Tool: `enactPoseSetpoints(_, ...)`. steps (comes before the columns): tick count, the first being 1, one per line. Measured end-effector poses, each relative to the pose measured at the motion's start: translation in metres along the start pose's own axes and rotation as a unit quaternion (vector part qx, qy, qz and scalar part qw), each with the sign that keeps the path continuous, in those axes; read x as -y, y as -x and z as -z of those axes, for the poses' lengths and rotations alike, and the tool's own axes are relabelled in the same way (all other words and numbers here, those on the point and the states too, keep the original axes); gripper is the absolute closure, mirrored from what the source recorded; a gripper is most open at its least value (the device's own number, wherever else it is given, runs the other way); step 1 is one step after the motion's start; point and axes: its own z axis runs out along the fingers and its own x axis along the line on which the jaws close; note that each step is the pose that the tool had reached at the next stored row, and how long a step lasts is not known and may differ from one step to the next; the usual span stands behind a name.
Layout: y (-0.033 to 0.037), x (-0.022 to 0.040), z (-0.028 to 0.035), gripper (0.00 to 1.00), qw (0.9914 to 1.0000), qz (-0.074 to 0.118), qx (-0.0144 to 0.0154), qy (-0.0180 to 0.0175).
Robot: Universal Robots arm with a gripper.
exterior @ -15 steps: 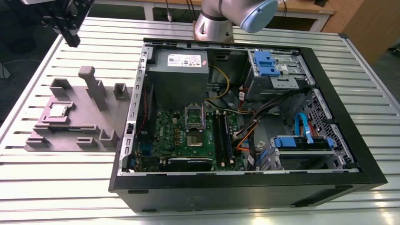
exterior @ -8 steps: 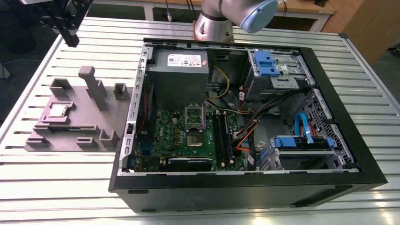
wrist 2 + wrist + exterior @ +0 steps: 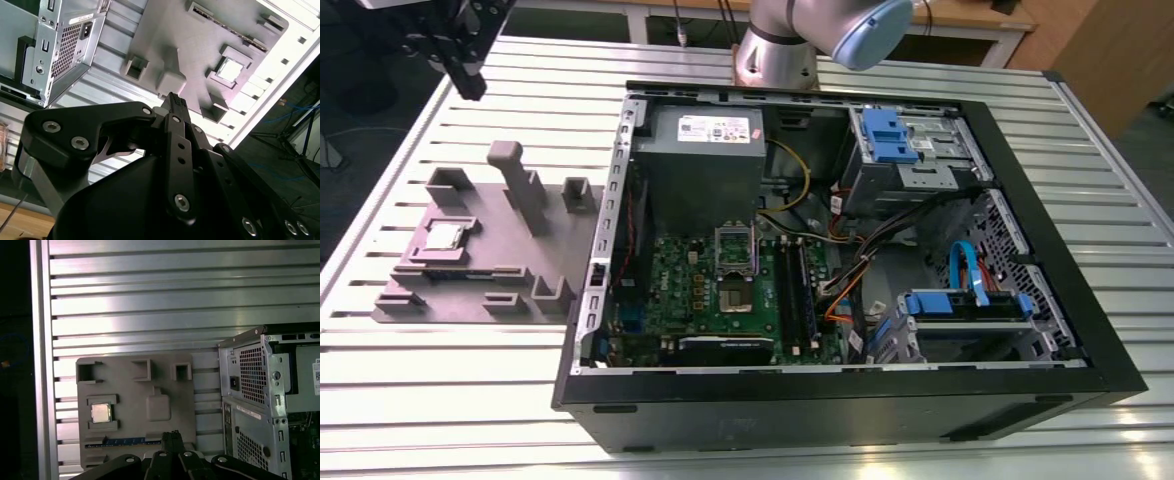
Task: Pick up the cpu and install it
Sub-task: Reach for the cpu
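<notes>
cpu: small shiny silver square, seated in tray.

Cpu: one, a single silver chip, and that's the lot.
Tray: one.
Hollow blocks: three in a row on the tray, counted in the first wrist view.
Tall post: one, up on the tray.
Case: one.
Socket: one on the board.
Power supply: one.
Blue brackets: two in the case, with the other bracket making the pair.
Arm: one.
Gripper: one.
Table: one.
</notes>
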Motion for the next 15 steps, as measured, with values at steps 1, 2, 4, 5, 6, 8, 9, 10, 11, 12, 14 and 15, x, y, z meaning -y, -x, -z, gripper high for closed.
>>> enactPoseSetpoints(1,-0.0002,0.0,0.0,0.89,1.0,0.0,0.0,0.0)
enactPoseSetpoints(2,-0.0005,0.0001,0.0,0.89,1.0,0.0,0.0,0.0)
enactPoseSetpoints(4,-0.0011,0.0001,0.0001,0.89,1.0,0.0,0.0,0.0)
enactPoseSetpoints(5,-0.0014,0.0001,0.0001,0.89,1.0,0.0,0.0,0.0)
enactPoseSetpoints(6,-0.0017,0.0002,0.0001,0.89,1.0,0.0,0.0,0.0)
enactPoseSetpoints(8,-0.0023,0.0002,0.0001,0.89,1.0,0.0,0.0,0.0)
enactPoseSetpoints(9,-0.0026,0.0002,0.0001,0.89,1.0,0.0,0.0,0.0)
enactPoseSetpoints(10,-0.003,0.0002,0.0001,0.89,1.0,0.0,0.0,0.0)
enactPoseSetpoints(11,-0.0033,0.0003,0.0001,0.89,1.0,0.0,0.0,0.0)
enactPoseSetpoints(12,-0.0035,0.0003,0.0001,0.89,1.0,0.0,0.0,0.0)
enactPoseSetpoints(14,-0.004,0.0003,0.0001,0.89,1.0,0.0,0.0,0.0)
enactPoseSetpoints(15,-0.0041,0.0003,0.0002,0.89,1.0,0.0,0.0,0.0)
